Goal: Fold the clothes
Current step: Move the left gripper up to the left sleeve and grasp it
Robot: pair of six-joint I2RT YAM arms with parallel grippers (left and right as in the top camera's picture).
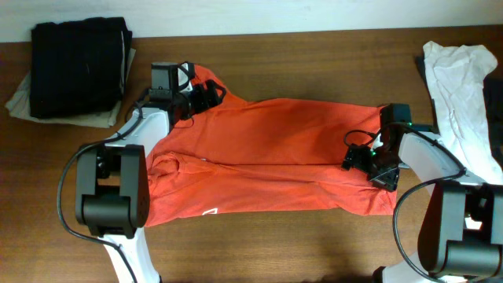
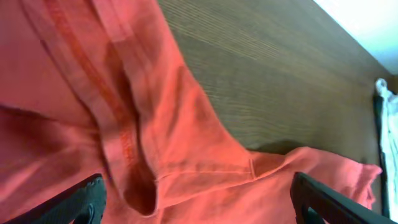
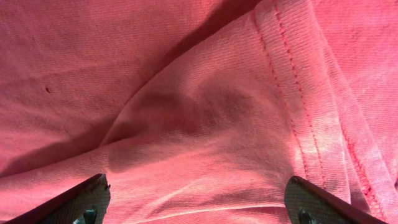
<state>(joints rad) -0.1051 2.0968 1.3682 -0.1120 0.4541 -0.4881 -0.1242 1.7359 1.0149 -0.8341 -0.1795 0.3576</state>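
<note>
Tee x1, L pincer, R pincer

The red-orange T-shirt lies lengthways across the middle of the wooden table, mostly flat; a long crease runs along its body; its left end is bunched; a small white mark shows near the front edge.

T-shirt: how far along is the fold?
Done: T-shirt lies spread, seemingly folded once lengthwise. In hand: nothing; left gripper and right gripper stand open over its ends. Left: crosswise folds, since it's long.
</note>
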